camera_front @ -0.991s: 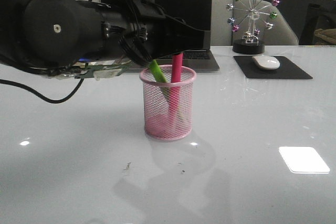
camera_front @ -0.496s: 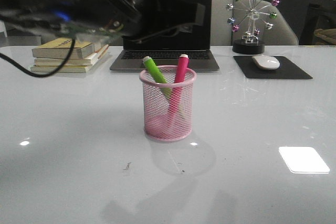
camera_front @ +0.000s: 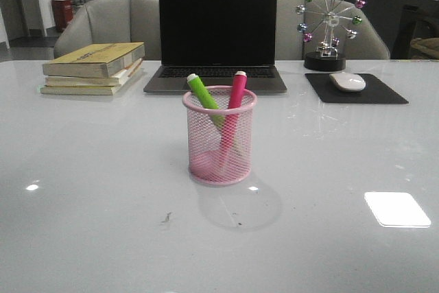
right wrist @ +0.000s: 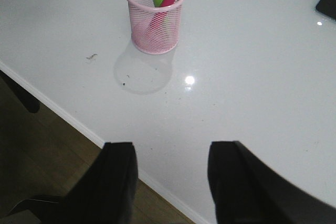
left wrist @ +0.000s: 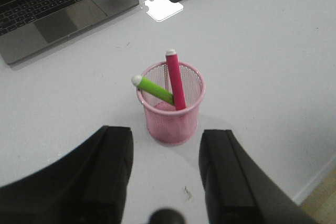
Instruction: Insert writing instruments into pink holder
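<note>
Task progress: judged complete; both writing instruments stand inside the pink holder (camera_front: pixel 219 135), and no marker shows loose on the tabletop (camera_front: pixel 103 169).
Green marker (camera_front: pixel 204 94): leans toward 11 o'clock, white tip above the rim.
Pink marker (camera_front: pixel 234 94): leans toward 1 o'clock against the rim; the two cross low inside the mesh.
Holder position: upright near the middle of the tabletop in the front view, at 6 o'clock from the laptop (camera_front: pixel 216 36).
Left fingers (left wrist: pixel 165 174): spread apart, empty, drawing up and away from the holder and clear of it.
Right fingers (right wrist: pixel 170 182): spread apart, empty, out past the tabletop edge, well apart from the holder.
What is left: apparently nothing but parking the arms.
Surroundings: stacked books (camera_front: pixel 92 66) at 10 o'clock from the holder; mouse (camera_front: pixel 348 81) on a black mat (camera_front: pixel 357 90) and a ferris-wheel ornament (camera_front: pixel 329 22) at 2 o'clock.
Obstructions: none near the holder; all well apart.
</note>
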